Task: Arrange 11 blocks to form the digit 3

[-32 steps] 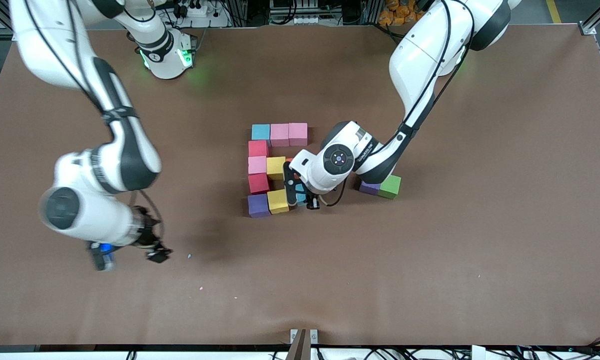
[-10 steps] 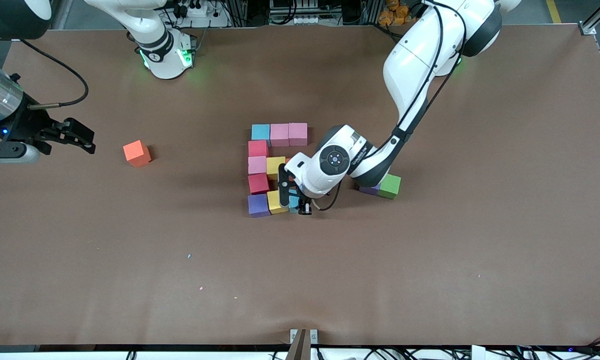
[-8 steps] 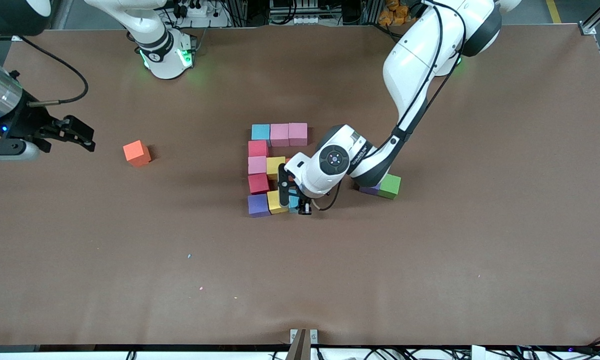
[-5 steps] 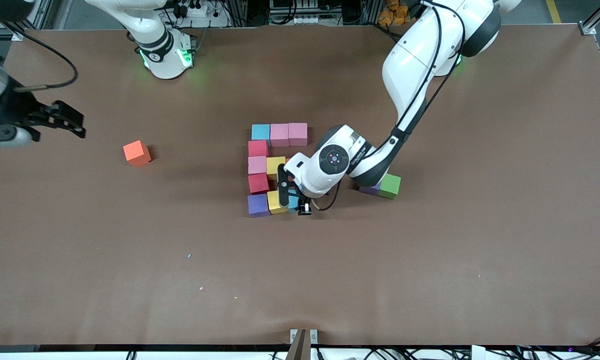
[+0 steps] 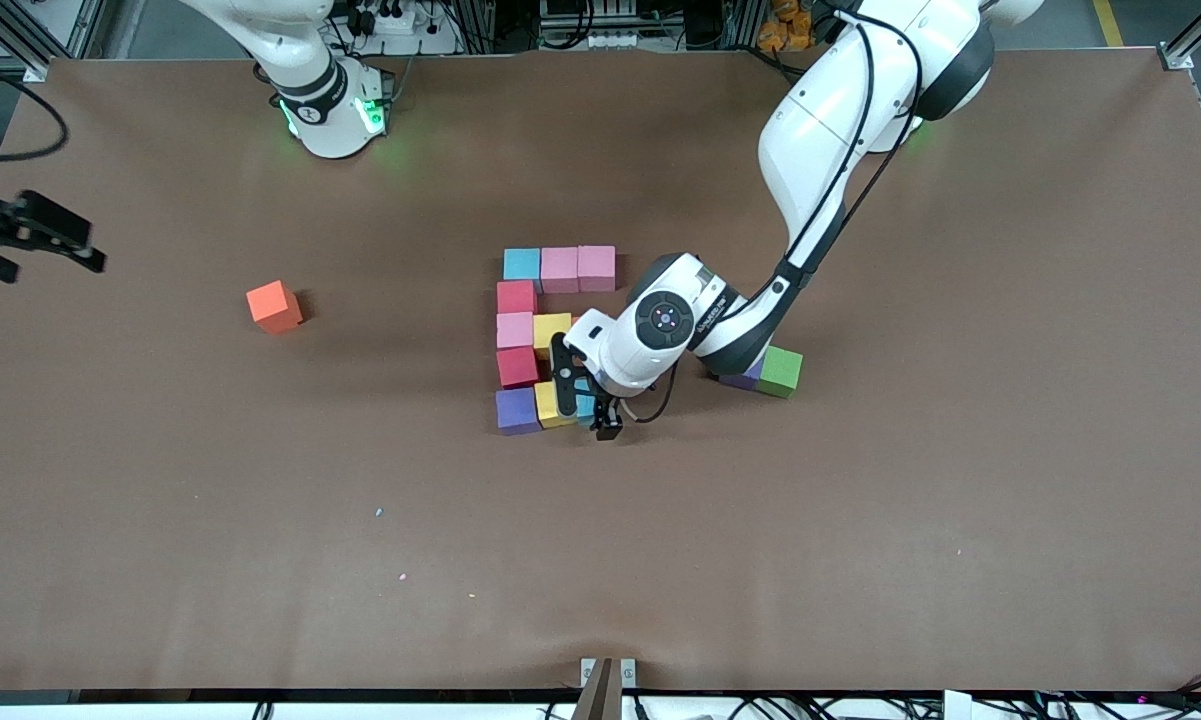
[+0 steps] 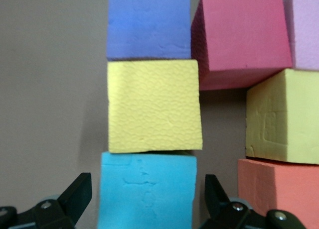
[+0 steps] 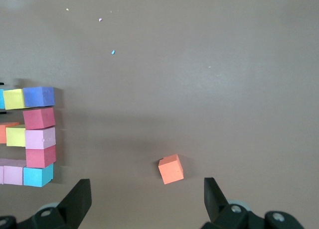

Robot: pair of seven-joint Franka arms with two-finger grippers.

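My left gripper (image 5: 589, 408) (image 6: 146, 190) stands open astride a light blue block (image 6: 147, 191) on the table, with a gap on each side. That block ends a row with a yellow block (image 5: 556, 402) and a purple block (image 5: 516, 410). Red (image 5: 518, 366), pink (image 5: 515, 329) and red (image 5: 516, 296) blocks climb to a light blue (image 5: 522, 264) and two pink blocks (image 5: 578, 268). A yellow block (image 5: 552, 333) and an orange one (image 6: 279, 189) form the middle row. My right gripper (image 5: 30, 240) (image 7: 147, 196) is open and holds nothing at the right arm's end of the table.
A lone orange cube (image 5: 274, 306) (image 7: 171, 169) lies between the figure and the right gripper. A green cube (image 5: 781, 371) and a purple cube (image 5: 739, 378) sit together under the left arm's forearm. Small crumbs (image 5: 379, 512) dot the brown table nearer the front camera.
My left gripper has opened and let go of the light blue block beside the yellow one. My right arm has drawn back toward its end of the table.
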